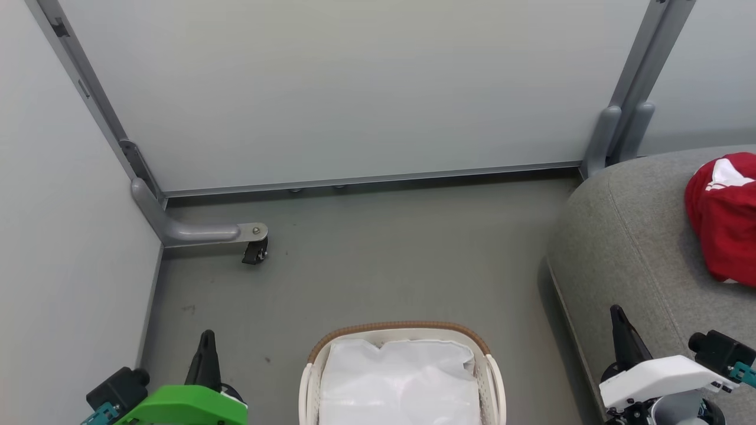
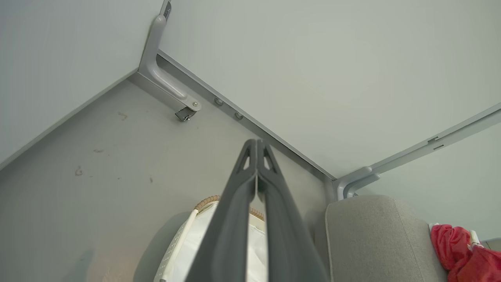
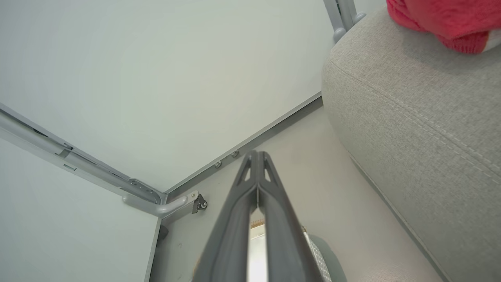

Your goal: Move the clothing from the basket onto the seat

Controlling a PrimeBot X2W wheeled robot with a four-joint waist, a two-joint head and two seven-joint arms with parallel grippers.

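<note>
Clothing (image 1: 723, 218) bunched in a red heap with a white panel, lying on the seat (image 1: 626, 248) at far right edge of head view, well apart from the basket (image 1: 401, 326). Basket down on the floor (image 1: 366, 265), front and centre between both arms, near seat's left edge. Inside it, plain white liner (image 1: 401, 378) and no red as far as visible, near end cut off by frame. Reads as transfer done or nearly so. Left gripper (image 1: 207, 339) low left, fingers clenched tip to tip, grasping nothing. Right gripper (image 1: 618, 313) low right against seat's near edge, fingers likewise pressed together, empty. Both pointing up and away from basket. Looks like a parked pose, probably to keep clear of the load and avoid snagging fabric back off the cushion. From left wrist view: basket's perforated side wall and woven rim behind the fingers, plus clothing at seat's far end. From right wrist view: close look at seat weave and stitched seam, ribbed-looking red fabric at top, sliver of basket under the fingers. For whole layout and top-down look at liner, go to head view.
</note>
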